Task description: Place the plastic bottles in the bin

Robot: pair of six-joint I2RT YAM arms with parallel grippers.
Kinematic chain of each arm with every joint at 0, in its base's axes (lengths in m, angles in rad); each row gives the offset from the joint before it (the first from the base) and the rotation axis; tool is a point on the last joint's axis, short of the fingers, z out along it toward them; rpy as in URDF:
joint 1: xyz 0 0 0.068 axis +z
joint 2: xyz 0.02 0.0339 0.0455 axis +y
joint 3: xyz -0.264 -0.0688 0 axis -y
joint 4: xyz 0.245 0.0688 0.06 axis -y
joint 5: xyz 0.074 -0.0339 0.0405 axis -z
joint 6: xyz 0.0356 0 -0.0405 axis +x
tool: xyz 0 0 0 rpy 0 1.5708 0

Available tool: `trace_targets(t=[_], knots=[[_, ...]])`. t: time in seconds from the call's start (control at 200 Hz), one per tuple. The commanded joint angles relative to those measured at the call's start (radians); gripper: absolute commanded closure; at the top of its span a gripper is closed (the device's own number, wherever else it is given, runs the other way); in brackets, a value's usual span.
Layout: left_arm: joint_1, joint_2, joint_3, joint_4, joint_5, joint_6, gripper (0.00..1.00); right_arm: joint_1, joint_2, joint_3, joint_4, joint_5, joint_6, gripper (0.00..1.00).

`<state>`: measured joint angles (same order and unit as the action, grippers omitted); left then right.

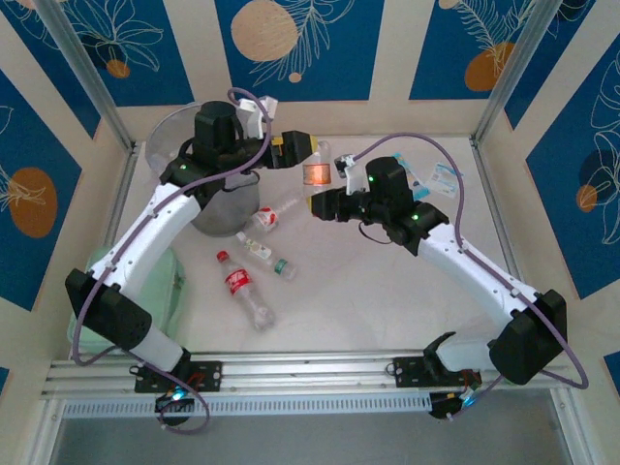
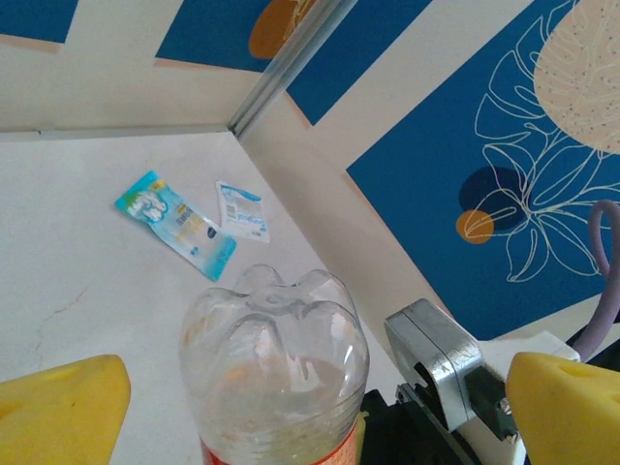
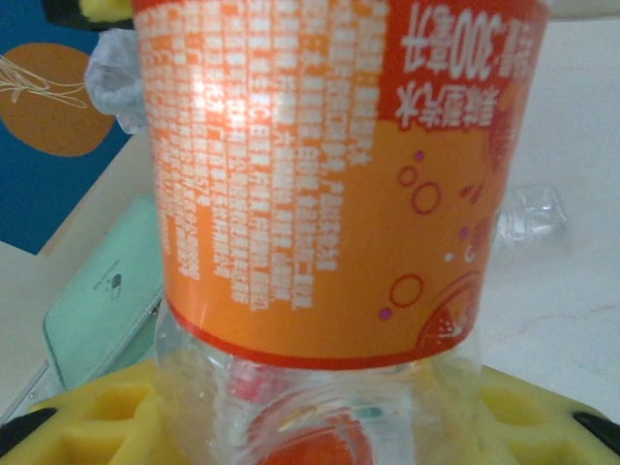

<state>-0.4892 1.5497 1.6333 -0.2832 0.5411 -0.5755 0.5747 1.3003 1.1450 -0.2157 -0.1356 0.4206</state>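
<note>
Beside the bin (image 1: pixel 167 136), mid-carry, your right gripper (image 3: pixel 310 426) grasps the orange-labelled bottle (image 1: pixel 315 173), left gripper (image 2: pixel 312 407) released; next, close the left gripper on it and open the right

The near right part of the table (image 1: pixel 378 300) is bare and gives free passage. Three bottles (image 1: pixel 244 284) lie left of centre, an orange-label bottle (image 1: pixel 315 172) hangs at far centre, and the bin (image 1: pixel 158 143) blocks the far left.

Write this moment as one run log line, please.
left gripper: open around orange bottle | right gripper: shut on orange bottle | bin: far left | other bottles: lying on table
</note>
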Motion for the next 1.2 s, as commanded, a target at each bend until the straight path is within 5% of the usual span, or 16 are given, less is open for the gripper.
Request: trace_targets(t=[0.0,0.24,0.445,0.735,0.81,0.996,1.196], knots=[[-0.015,-0.004,-0.018,0.032,-0.012,-0.003,0.01,0.000,-0.001,-0.003,0.053,-0.058,0.006,0.64],[-0.023,0.024,-0.044,0.084,0.000,-0.039,0.22,0.025,-0.009,-0.001,0.058,-0.066,-0.027,0.64],[-0.023,0.030,-0.044,0.084,0.008,-0.037,0.23,0.030,-0.010,0.001,0.059,-0.064,-0.038,0.64],[-0.023,0.036,-0.018,0.043,-0.009,-0.010,0.51,0.028,-0.001,0.007,0.046,-0.078,-0.041,0.62],[-0.022,0.043,-0.001,0.038,-0.005,-0.005,0.52,0.025,-0.002,0.009,0.038,-0.077,-0.043,0.52],[0.014,0.059,0.065,0.017,0.004,0.020,0.52,-0.010,-0.021,0.019,-0.032,-0.025,-0.040,0.04],[0.156,0.054,0.192,-0.035,-0.017,0.066,0.58,-0.100,-0.101,-0.034,-0.114,-0.001,-0.043,0.01]])
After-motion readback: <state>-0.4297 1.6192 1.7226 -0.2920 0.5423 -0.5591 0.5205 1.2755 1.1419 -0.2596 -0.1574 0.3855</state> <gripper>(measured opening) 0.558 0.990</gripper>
